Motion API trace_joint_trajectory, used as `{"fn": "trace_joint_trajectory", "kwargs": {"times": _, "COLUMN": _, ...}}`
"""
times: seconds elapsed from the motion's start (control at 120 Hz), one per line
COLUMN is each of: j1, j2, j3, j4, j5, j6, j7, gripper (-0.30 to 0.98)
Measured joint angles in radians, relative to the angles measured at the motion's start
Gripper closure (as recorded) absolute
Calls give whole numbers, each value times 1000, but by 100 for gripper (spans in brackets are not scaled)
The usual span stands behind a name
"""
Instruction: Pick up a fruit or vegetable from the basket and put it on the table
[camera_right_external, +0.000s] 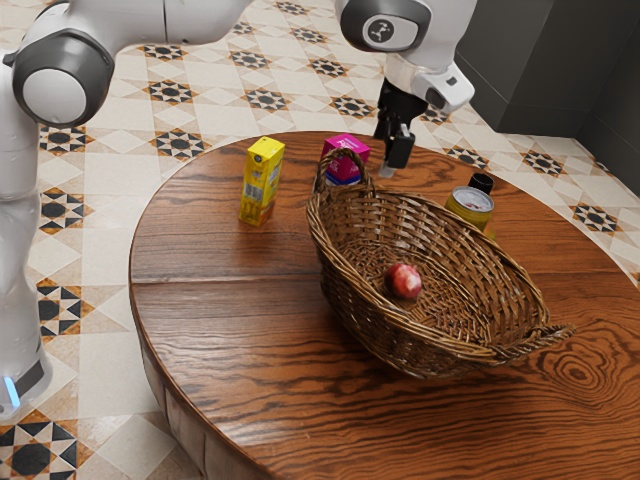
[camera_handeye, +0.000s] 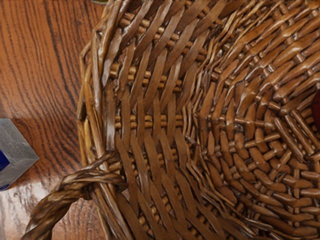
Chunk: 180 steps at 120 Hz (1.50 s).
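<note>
From here I can't tell if the fingers (camera_right_external: 399, 154) are apart or together; they should centre over the fruit (camera_right_external: 404, 281), then drop straight, clear of the basket (camera_right_external: 360, 218).

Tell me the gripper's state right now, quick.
Gripper: can't tell whether open or closed; nothing seen held. The red fruit lies in the wicker basket.

The round red fruit (camera_right_external: 403, 281), mottled with pale patches, lies inside the oblong brown wicker basket (camera_right_external: 490, 268), low down on its woven bottom. The basket sits with its open side up and has 2 braided handles, 1 at each end; under it is the round brown wooden desk (camera_right_external: 205, 330), streaked with dark grain.
</note>
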Motion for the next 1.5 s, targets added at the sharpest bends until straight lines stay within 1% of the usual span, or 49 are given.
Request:
{"fn": "trace_joint_trajectory", "kwargs": {"times": 0.167, "j1": -1, "j2": 1, "j3": -1, "j4": 0, "j5": -2, "j6": 5, "j7": 5, "gripper": 0}}
{"fn": "trace_joint_trajectory", "kwargs": {"times": 0.358, "j1": -3, "j2": 8, "j3": -2, "j4": 0, "j5": -39, "j6": 8, "j7": 3, "gripper": 0}}
{"fn": "trace_joint_trajectory", "kwargs": {"times": 0.433, "j1": -19, "j2": 11, "j3": -3, "j4": -4, "j5": -55, "j6": 8, "j7": -8, "gripper": 0}}
{"fn": "trace_joint_trajectory", "kwargs": {"times": 0.533, "j1": -48, "j2": 20, "j3": -7, "j4": -20, "j5": -92, "j6": 26, "j7": -39, "gripper": 0}}
{"fn": "trace_joint_trajectory", "kwargs": {"times": 0.667, "j1": -43, "j2": 26, "j3": -22, "j4": -87, "j5": -133, "j6": 94, "j7": -93, "gripper": 0}}
{"fn": "trace_joint_trajectory", "kwargs": {"times": 0.85, "j1": -19, "j2": 58, "j3": -30, "j4": -130, "j5": -183, "j6": 192, "j7": -176, "gripper": 0}}
{"fn": "trace_joint_trajectory", "kwargs": {"times": 1.0, "j1": -7, "j2": 78, "j3": -43, "j4": -141, "j5": -224, "j6": 235, "j7": -244, "gripper": 0}}
{"fn": "trace_joint_trajectory", "kwargs": {"times": 1.1, "j1": -9, "j2": 78, "j3": -48, "j4": -174, "j5": -253, "j6": 254, "j7": -282, "gripper": 0}}
{"fn": "trace_joint_trajectory", "kwargs": {"times": 1.25, "j1": -11, "j2": 77, "j3": -74, "j4": -195, "j5": -273, "j6": 275, "j7": -328, "gripper": 0}}
{"fn": "trace_joint_trajectory", "kwargs": {"times": 1.5, "j1": -6, "j2": 83, "j3": -78, "j4": -225, "j5": -299, "j6": 295, "j7": -383, "gripper": 0}}
